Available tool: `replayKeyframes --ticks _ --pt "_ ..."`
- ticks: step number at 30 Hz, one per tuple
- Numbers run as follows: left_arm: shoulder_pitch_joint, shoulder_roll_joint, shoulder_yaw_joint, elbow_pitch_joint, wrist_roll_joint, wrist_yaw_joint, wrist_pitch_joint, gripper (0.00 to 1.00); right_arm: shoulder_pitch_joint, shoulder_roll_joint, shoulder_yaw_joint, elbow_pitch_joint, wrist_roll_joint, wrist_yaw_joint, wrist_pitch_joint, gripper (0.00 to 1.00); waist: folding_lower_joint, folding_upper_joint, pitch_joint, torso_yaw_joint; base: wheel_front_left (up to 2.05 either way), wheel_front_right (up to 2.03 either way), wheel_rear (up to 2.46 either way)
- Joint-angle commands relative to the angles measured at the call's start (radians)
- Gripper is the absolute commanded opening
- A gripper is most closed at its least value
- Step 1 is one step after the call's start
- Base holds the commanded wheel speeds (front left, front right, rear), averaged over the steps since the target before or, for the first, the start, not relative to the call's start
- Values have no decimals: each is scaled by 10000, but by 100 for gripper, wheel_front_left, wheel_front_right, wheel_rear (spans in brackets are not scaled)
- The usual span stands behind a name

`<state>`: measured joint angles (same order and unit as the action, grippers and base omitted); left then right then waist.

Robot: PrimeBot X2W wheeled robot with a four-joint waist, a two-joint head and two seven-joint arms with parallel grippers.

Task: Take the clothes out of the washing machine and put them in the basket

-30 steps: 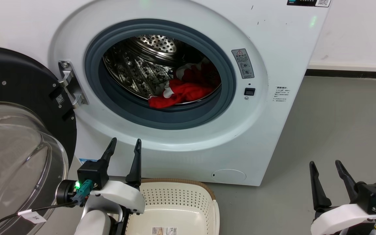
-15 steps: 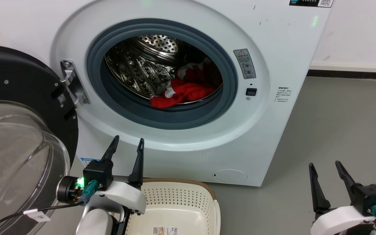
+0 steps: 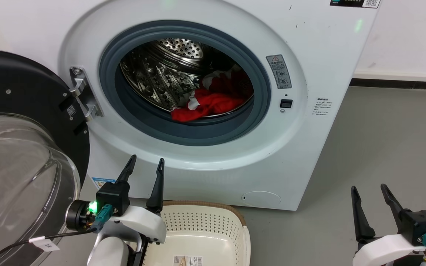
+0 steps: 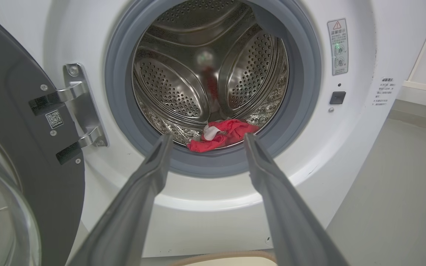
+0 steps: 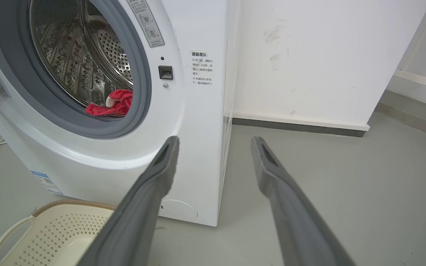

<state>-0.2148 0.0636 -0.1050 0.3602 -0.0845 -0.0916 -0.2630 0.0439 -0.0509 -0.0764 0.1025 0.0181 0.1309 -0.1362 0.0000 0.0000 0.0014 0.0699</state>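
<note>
The red clothes (image 3: 209,103) lie at the front of the steel drum of the white washing machine (image 3: 309,140), just behind the grey porthole rim. They also show as clothes (image 4: 222,135) and clothes (image 5: 113,104). The cream basket (image 3: 242,236) stands on the floor below the porthole, basket (image 5: 46,229) holding nothing but its paper label. My left gripper (image 3: 146,162) is open in front of the machine, below the porthole and above the basket's left end; in its wrist view the left gripper (image 4: 205,136) frames the clothes. My right gripper (image 3: 369,189) is open, low at the right over the floor.
The black-framed glass door (image 3: 17,155) hangs open on its hinge at the left, close to my left arm. Grey floor (image 3: 375,140) stretches to the right of the machine, bounded by a white wall (image 5: 309,55) with a dark skirting.
The whole head view has shifted slightly, so the camera moved. My left gripper has stayed still; the clothes and the basket are unmoved.
</note>
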Motion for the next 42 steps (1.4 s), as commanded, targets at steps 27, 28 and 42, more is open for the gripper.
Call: replayKeyframes --ticks 27,28,42 --pt "-3101 -8 2 1306 413 91 -26 100 -932 14 381 -967 -125 -3 79 100 0 0 1988 -707 0 0 0" --pt "-3441 43 32 1428 429 97 -26 100 -1029 15 447 -1040 -106 -3 89 100 0 0 2234 -828 0 0 0" --pt "-8173 1138 58 5114 485 -125 662 100 -2317 16 1277 -663 632 -5 -484 100 0 0 5000 -2512 0 0 0"
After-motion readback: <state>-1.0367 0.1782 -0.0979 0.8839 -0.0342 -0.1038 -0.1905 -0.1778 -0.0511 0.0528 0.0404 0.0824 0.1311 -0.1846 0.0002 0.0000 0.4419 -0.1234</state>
